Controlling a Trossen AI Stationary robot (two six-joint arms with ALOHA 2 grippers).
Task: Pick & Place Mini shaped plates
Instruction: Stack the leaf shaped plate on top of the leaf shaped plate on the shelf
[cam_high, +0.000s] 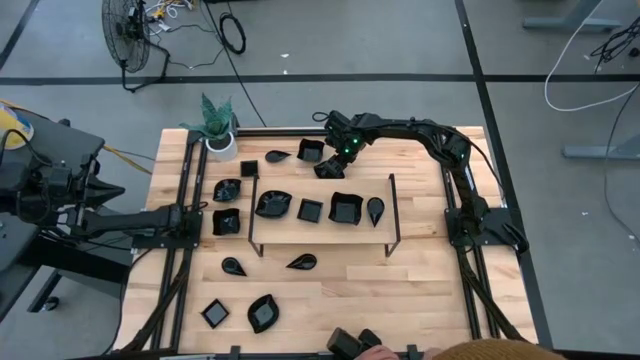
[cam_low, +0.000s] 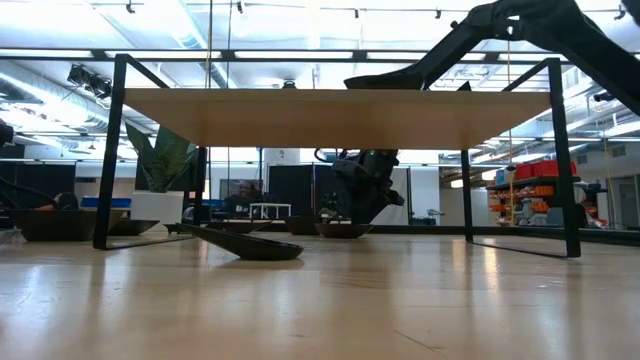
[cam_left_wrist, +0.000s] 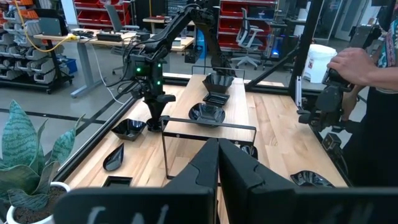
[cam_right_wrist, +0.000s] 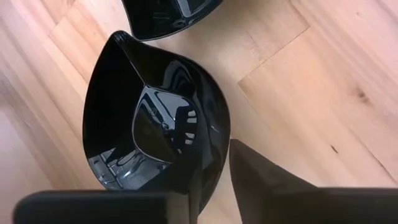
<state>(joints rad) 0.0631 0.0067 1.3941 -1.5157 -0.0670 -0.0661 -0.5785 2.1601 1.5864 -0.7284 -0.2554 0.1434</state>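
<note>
Fourteen mini plates on the table by my count from above, plus one potted plant (cam_high: 220, 143), one wire frame (cam_high: 320, 242) and two arms.

The right gripper (cam_high: 334, 160) is down at the far side on the rim of a leaf-shaped plate (cam_right_wrist: 155, 124). Can't tell if it's actually got a bite on it.

My worry is that the rim is thin and glossy, so an edge pinch could let the plate swing or slip out on the lift. A square plate (cam_high: 311, 150) sits just beside it and could get knocked.

The left gripper (cam_left_wrist: 217, 149) is parked at the left edge, clamped shut on nothing.
</note>
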